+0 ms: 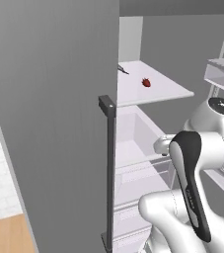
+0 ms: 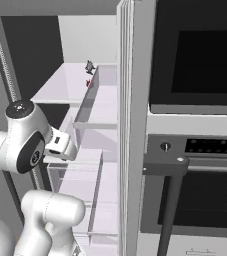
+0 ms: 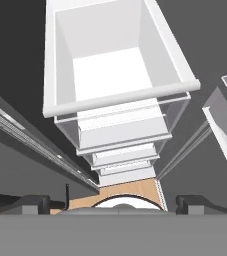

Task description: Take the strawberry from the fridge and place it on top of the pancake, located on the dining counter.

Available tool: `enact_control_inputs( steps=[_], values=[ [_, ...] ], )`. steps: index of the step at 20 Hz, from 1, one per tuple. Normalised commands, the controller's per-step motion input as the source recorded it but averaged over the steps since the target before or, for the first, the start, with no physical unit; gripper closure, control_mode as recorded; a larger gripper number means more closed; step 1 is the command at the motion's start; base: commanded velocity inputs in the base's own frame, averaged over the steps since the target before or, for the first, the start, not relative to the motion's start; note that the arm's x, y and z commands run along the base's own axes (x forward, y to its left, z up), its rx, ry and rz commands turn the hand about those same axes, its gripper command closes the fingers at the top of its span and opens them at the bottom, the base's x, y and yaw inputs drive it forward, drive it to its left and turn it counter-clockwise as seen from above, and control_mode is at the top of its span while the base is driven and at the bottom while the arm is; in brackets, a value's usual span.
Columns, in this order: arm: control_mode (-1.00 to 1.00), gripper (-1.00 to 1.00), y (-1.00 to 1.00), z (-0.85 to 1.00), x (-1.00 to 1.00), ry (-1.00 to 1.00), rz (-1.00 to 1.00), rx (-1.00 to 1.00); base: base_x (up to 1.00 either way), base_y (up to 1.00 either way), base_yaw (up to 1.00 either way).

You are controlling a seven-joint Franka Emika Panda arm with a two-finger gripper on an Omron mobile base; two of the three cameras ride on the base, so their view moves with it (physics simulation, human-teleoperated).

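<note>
On the white upper shelf (image 1: 153,89) of the open fridge (image 1: 54,123) lies the strawberry (image 1: 146,82), a tiny dark red fruit resting apart from everything but a small dark object (image 1: 124,69) near the shelf's back left edge. In the right base view the strawberry (image 2: 88,83) peeks out as a red speck just behind the wall of a door bin (image 2: 105,100), with the same small dark object (image 2: 89,66) beyond it. Below the shelf sits an open white drawer (image 1: 135,136), and under that further stacked drawers (image 1: 133,197). The fridge's left door stands closed beside the opening, its long dark bar handle (image 1: 110,173) running down the edge. The arm's wrist is level with the drawer, well below the strawberry. In the hand view the fingers (image 3: 112,205) stand spread wide, one dark tip at each lower corner, holding nothing, with the drawer (image 3: 120,65) straight ahead of them. To the right of the fridge is a black-fronted wall oven (image 2: 205,125).
</note>
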Motion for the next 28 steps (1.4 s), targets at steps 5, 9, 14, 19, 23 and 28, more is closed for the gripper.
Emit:
enact_control_inputs(
  steps=[5,9,14,19,23,28],
  values=[
    [1.0,-1.0,0.0,0.0,0.0,0.0,0.0,0.0,0.0,0.0,0.0],
    [1.0,-1.0,0.0,0.0,0.0,0.0,0.0,0.0,0.04,0.0,0.0],
    [-1.0,-1.0,0.0,0.24,0.12,-0.07,0.0,0.0,0.01,0.0,0.0],
    [-1.0,-1.0,0.02,0.75,0.23,-0.27,0.0,-0.08,0.0,0.0,0.0],
    [-1.0,-1.0,0.05,0.78,0.4,-0.18,0.01,-0.02,0.0,0.0,0.0],
    [-1.0,-1.0,-0.12,0.58,0.57,-0.09,0.08,0.03,0.0,0.0,0.0]
  ],
)
